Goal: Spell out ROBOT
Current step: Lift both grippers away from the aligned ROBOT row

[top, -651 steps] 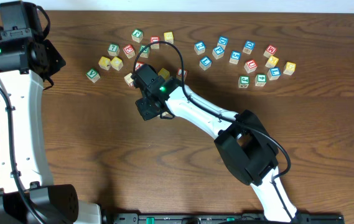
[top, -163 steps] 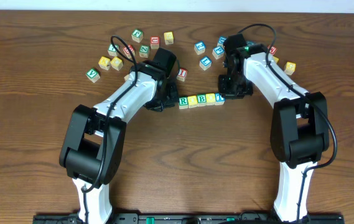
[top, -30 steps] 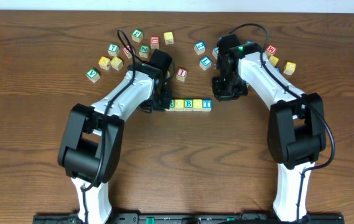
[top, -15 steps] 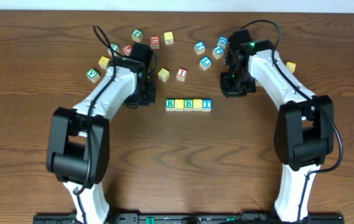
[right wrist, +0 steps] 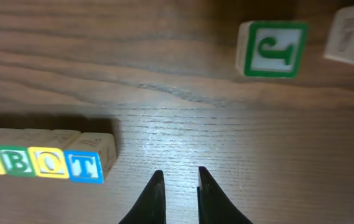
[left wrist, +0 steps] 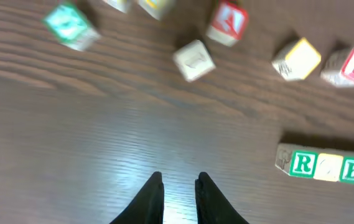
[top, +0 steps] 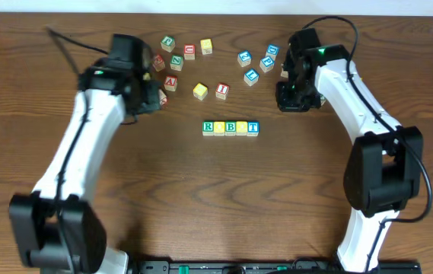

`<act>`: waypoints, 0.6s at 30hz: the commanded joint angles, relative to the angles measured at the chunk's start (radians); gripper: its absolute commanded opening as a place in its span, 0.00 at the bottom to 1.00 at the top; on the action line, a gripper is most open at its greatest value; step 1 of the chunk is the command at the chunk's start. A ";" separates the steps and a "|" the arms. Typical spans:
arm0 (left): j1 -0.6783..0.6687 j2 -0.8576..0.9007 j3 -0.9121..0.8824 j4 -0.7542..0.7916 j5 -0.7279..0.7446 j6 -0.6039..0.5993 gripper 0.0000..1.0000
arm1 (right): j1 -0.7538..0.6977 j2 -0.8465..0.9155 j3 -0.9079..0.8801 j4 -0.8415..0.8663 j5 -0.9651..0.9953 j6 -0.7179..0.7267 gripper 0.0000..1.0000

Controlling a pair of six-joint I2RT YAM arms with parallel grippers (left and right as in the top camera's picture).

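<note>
Row of letter blocks (top: 231, 128) lying mid-counter (top: 216, 198), touching side by side, reading R, O, B, O, T. Left gripper (left wrist: 178, 186) nearly pressed together, empty, above bare wood left of the row. Right gripper (right wrist: 177, 180) likewise nearly pressed together, empty, right of the T. Loose blocks (top: 193, 57) scattered behind

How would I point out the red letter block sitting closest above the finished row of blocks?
Start at the row of blocks in the middle of the table. Just above it two loose blocks sit side by side. The red I block is the right one; its neighbour, the yellow block, has no red face.
</note>
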 commanded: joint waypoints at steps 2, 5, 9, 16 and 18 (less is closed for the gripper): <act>0.097 -0.120 0.026 -0.031 -0.014 0.018 0.19 | -0.022 -0.117 0.020 0.000 0.008 -0.004 0.13; 0.142 -0.165 0.026 -0.045 -0.013 0.018 0.19 | -0.028 -0.166 0.020 0.003 0.008 -0.004 0.14; 0.191 -0.214 0.026 -0.060 -0.013 0.018 0.19 | -0.040 -0.235 0.020 0.000 0.009 -0.004 0.14; 0.228 -0.277 0.026 -0.086 -0.013 0.018 0.19 | -0.047 -0.351 0.020 -0.016 0.044 -0.008 0.17; 0.228 -0.294 0.026 -0.090 -0.013 0.018 0.19 | -0.047 -0.377 0.020 -0.015 0.051 -0.008 0.20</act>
